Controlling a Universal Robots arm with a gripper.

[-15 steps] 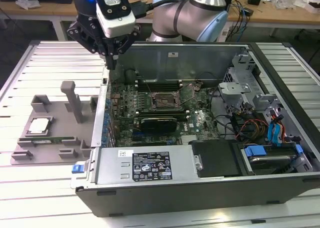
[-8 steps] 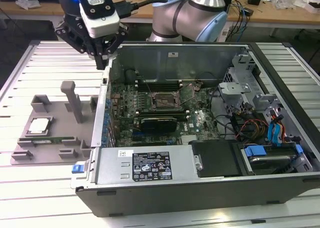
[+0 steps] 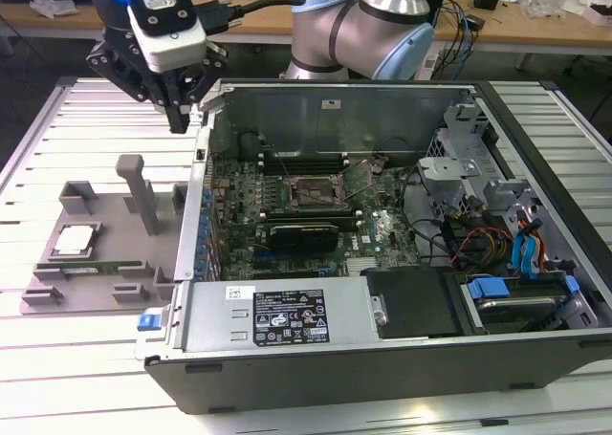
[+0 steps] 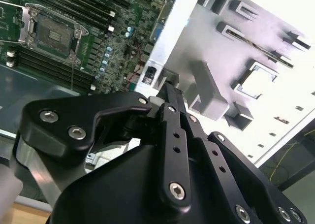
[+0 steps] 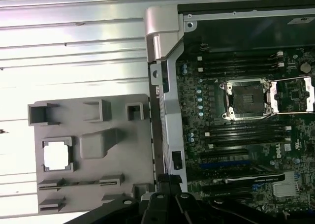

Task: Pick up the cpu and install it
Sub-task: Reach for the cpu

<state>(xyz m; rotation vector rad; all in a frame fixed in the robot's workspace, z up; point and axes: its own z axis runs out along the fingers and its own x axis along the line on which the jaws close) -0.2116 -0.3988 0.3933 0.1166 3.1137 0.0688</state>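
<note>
The cpu [image 3: 75,241], a small square chip with a shiny pale top, lies in a recess of the grey plastic tray [image 3: 115,210] at the exterior view's left, outside the case. In the first wrist view the cpu [image 5: 55,156] shows bright in its frame. My gripper [image 3: 178,119] hangs above the case's left wall, between tray and motherboard, fingers together and holding nothing. In the second wrist view the fingertips [image 4: 170,92] meet over that wall. The open processor socket [image 3: 316,192] sits mid-motherboard, with its lid raised.
The open computer case [image 3: 382,339] lies on a slatted metal table [image 3: 57,378]. A tall grey post [image 3: 142,194] rises from the tray. A green memory stick [image 3: 91,266] lies along the tray's front. Cables and drive bays [image 3: 507,253] crowd the case's right.
</note>
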